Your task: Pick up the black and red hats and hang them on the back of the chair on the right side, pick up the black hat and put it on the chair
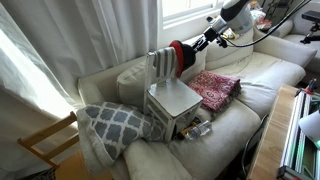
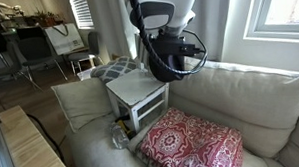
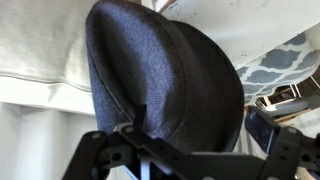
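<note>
The small grey-white chair stands on the sofa and shows in both exterior views. The red and black hat hangs on the chair's slatted back. It shows in the exterior view from the sofa's front. My gripper is beside the chair back, above seat height, and is open. In the wrist view the black hat fills most of the frame above my gripper.
A pink patterned cloth lies on the sofa next to the chair. A grey patterned pillow lies on the chair's other side. A bare wooden chair stands off the sofa's end. Curtains and a window are behind the sofa.
</note>
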Available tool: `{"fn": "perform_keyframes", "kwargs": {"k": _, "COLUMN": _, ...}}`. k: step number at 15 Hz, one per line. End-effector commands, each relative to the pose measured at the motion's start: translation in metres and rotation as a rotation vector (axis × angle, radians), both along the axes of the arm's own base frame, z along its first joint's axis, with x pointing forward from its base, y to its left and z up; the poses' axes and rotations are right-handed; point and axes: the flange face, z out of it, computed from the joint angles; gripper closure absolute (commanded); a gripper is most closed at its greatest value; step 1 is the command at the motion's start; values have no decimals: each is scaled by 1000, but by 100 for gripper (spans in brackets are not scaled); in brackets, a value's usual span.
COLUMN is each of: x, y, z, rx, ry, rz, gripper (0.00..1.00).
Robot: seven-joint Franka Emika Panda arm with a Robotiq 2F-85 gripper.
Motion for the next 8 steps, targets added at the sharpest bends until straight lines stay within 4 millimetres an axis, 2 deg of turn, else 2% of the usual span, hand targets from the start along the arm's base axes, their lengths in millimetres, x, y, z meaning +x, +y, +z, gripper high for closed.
{"fn": "perform_keyframes", "kwargs": {"k": 1, "x": -10, "y": -2, "z": 18, "rx": -112, "ry": 58, "rz": -57, "gripper": 0}}
{"fn": "perform_keyframes", "kwargs": {"k": 8, "x": -9, "y": 7, "z": 49, "rx": -64, "ry": 209, "rz": -153, "gripper": 0}}
